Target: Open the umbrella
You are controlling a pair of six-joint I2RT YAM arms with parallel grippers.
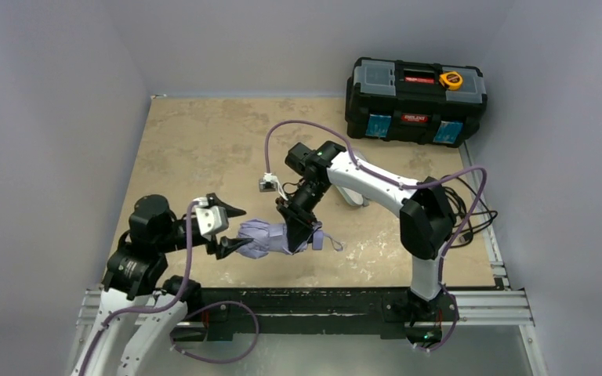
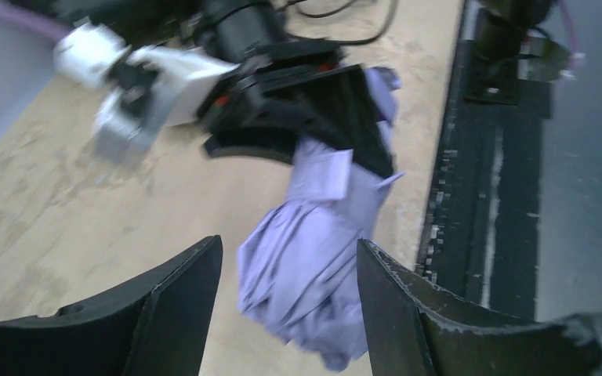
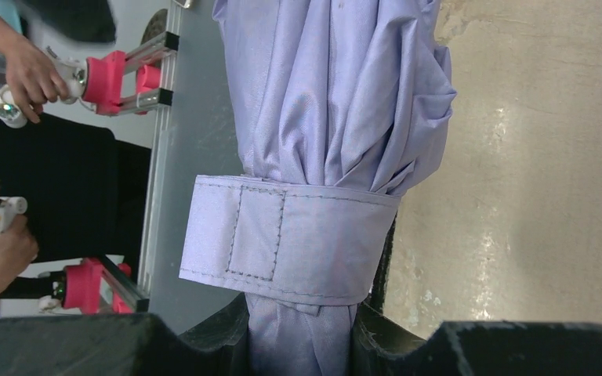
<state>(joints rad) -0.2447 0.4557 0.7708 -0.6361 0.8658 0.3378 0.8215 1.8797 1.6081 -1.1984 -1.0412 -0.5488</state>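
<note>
The umbrella [image 1: 266, 236] is folded, pale lavender, held in the air near the table's front edge between the two arms. My right gripper [image 1: 298, 235] is shut on it near the handle end; in the right wrist view the canopy [image 3: 337, 94] runs up from the jaws, bound by its closed strap [image 3: 290, 239]. The thin wrist loop [image 1: 333, 243] trails right. My left gripper [image 1: 231, 229] is open, its fingers [image 2: 172, 305] on either side of the canopy's free end [image 2: 310, 266], not touching it. The shaft and handle are hidden.
A black toolbox [image 1: 415, 98] with a yellow tape measure on it stands at the back right. Black cables [image 1: 466, 207] lie at the right edge. The metal rail [image 1: 321, 305] runs along the front edge. A small white connector [image 1: 267, 184] hangs above mid-table.
</note>
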